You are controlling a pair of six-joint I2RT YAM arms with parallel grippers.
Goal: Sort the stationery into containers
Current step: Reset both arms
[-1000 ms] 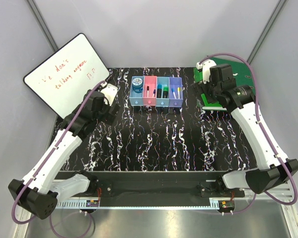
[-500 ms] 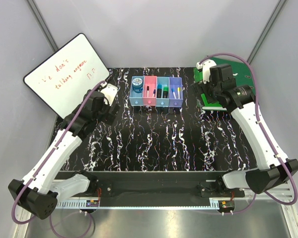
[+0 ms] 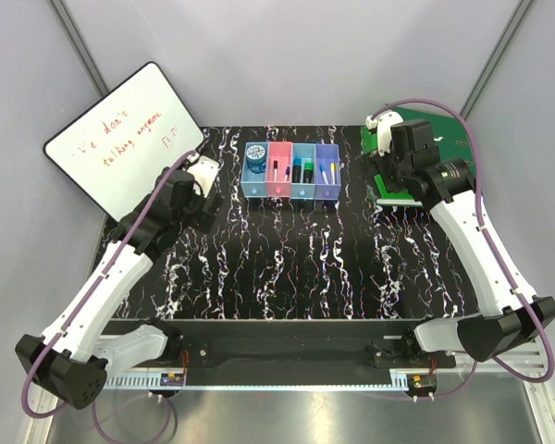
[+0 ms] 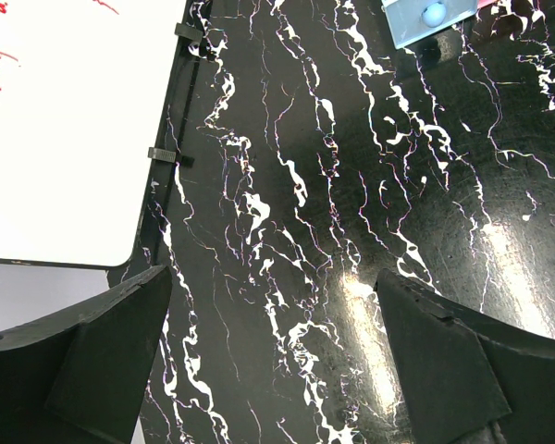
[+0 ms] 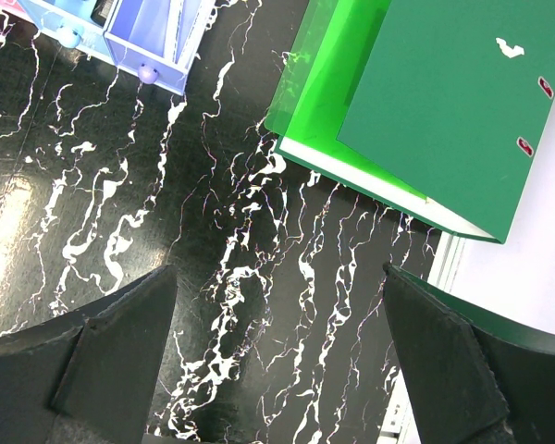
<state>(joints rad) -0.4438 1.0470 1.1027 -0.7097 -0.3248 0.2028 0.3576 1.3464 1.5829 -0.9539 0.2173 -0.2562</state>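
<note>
Hovering wide open on either side of the filled bins

The left gripper hangs above the black, white-veined marbled tabletop. Its two dark fingers are spread far apart with nothing between them. The white whiteboard with red writing sits just beside the table's left edge. The right gripper also has its jaws spread and empty. It is over bare tabletop, just in front of the green ring binders at the far right corner.

Between the two arms, at the far middle of the table, sits the row of four joined small rectangular plastic bins. All the stationery in view lies inside it. A round blue tape-like roll is in the blue bin at the left end, and a slim white marker is in the pink bin. A blue-capped marker and a green-capped marker lie side by side in the light blue bin. A white marker with a yellowish item next to it is in the purple-blue bin at the right end, too small to tell further. Neither gripper touches the bins.
</note>
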